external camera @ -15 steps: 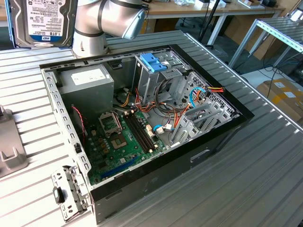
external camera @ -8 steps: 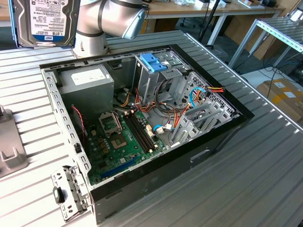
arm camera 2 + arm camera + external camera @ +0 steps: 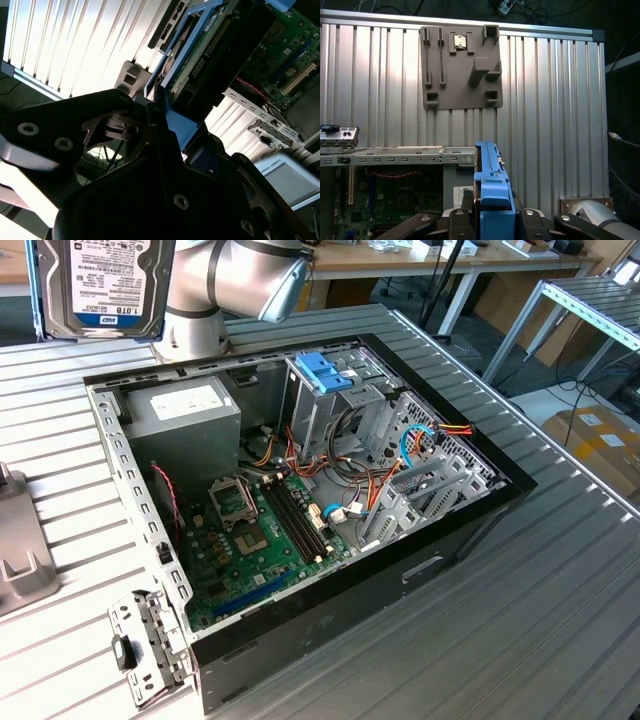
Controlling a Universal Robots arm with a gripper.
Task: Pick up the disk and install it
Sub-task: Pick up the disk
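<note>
The disk (image 3: 105,280) is held off the ribbed worktop (image 3: 520,620) at the exterior view's upper left, beside the arm (image 3: 230,285). In the first wrist view the claw (image 3: 491,217) clamps its light blue carrier edge-on. The open computer case (image 3: 300,500) lies below.
</note>
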